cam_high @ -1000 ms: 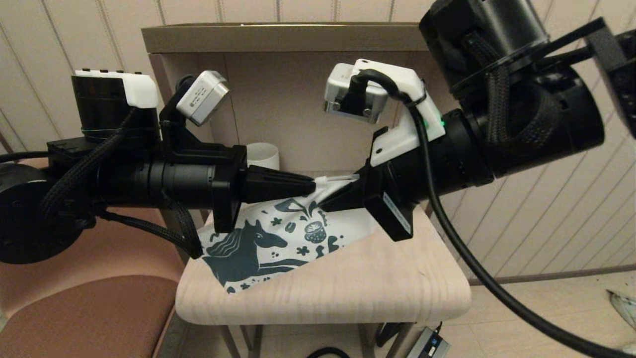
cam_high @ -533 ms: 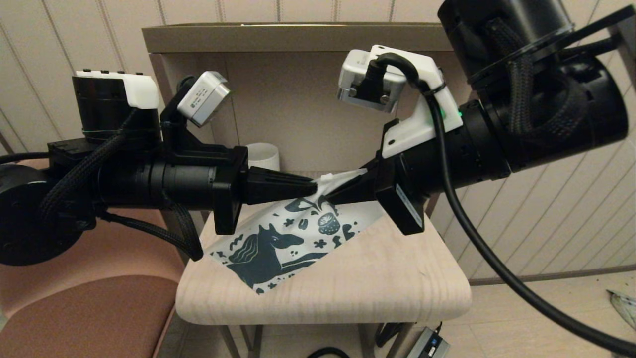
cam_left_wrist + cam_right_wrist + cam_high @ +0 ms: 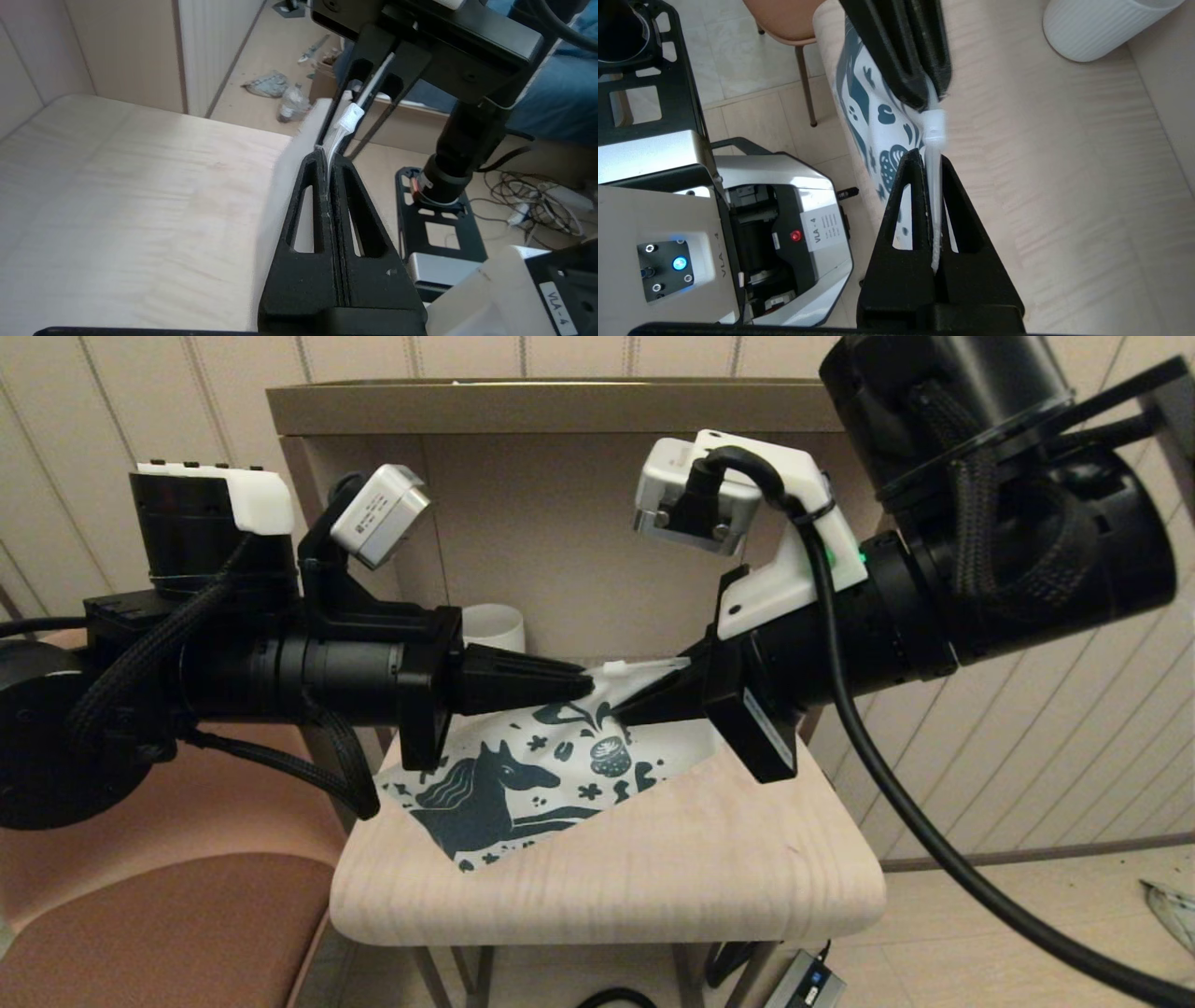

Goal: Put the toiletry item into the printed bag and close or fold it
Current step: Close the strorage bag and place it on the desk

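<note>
Brown padded chair seat (image 3: 177,933): at the far left of the head view, low, beside the light wooden table (image 3: 653,868).

Left gripper (image 3: 583,688): black, reaching in from the left over the table. Its two fingers are pressed together on the top edge of the printed bag (image 3: 532,775). In the left wrist view the left gripper (image 3: 325,156) shows its fingers flat against each other with the white edge of the bag running out from between the tips.

White ribbed mug (image 3: 495,627): stands on the table at the back, behind the left gripper, near the beige wall panel. In the right wrist view the white ribbed mug (image 3: 1101,25) is well apart from the bag.

Printed bag: a flat, soft white pouch with a dark teal horse, flowers and small shapes. Its upper edge is lifted off the table by both grippers; its lower corner rests tilted on the tabletop. In the right wrist view the printed bag (image 3: 873,126) hangs down from the pinched edge.

White zip slider (image 3: 934,128): sits on the bag's top edge, between the two sets of fingertips. The left wrist view shows the white zip slider (image 3: 350,120) just past the left fingertips.

Right gripper (image 3: 616,713): black, coming in from the right, its tips nearly meeting the left ones. It pinches the same top edge; the right wrist view shows the right gripper (image 3: 931,161) closed on the white strip.

Light wooden table: rounded front edge, bare wood at front and right.
</note>
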Controlling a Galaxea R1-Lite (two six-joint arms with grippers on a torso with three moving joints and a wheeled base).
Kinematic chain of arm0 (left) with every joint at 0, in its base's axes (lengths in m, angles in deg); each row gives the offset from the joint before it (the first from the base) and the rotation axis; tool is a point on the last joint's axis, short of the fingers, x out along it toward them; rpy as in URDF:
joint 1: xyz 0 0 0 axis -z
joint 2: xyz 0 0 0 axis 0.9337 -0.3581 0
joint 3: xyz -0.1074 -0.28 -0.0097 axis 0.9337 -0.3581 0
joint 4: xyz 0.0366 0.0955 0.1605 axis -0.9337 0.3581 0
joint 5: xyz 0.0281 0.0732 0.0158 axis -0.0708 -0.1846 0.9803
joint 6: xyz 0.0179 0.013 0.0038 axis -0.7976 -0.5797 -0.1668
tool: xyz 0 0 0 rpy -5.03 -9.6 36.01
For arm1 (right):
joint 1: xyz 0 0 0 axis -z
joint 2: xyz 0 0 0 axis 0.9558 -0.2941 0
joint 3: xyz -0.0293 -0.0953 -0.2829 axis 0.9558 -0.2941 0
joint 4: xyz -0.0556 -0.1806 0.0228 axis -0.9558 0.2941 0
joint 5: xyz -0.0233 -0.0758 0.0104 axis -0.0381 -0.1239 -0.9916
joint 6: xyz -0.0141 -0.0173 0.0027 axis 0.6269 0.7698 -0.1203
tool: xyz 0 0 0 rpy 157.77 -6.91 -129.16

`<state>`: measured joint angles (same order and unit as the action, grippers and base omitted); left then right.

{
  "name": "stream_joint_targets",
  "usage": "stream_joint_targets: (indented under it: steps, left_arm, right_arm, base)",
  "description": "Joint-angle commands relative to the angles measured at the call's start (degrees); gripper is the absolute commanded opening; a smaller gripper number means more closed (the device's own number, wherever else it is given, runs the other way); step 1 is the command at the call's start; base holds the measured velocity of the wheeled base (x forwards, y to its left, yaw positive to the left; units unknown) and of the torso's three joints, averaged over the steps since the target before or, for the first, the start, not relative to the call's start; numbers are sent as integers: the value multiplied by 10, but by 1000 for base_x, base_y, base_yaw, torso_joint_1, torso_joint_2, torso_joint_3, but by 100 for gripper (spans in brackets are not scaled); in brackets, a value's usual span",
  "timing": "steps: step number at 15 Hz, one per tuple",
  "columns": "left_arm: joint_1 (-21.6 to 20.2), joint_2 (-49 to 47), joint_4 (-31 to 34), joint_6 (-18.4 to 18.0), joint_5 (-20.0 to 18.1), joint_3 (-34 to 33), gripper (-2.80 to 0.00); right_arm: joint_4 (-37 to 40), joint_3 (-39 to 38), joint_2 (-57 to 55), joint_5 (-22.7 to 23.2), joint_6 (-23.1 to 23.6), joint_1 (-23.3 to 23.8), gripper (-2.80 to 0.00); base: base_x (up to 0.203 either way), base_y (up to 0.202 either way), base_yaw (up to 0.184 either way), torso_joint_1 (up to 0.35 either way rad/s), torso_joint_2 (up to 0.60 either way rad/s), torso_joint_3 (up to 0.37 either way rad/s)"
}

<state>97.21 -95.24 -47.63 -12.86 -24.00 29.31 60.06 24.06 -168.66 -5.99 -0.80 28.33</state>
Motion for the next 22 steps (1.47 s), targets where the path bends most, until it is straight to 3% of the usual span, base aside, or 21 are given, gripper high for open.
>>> stream_joint_targets:
  steps: [1, 22]
  left_arm:
    - [0, 1, -3, -1, -3, -3, 0]
    - [4, -4, -4, 0, 0, 4, 0]
  right_arm:
    - [3, 0, -3, 1, 2, -2, -280]
    - [-24, 4, -30, 5, -8, -10, -280]
  base:
    - [0, 0, 0, 0, 0, 0]
    - [0, 0, 0, 0, 0, 0]
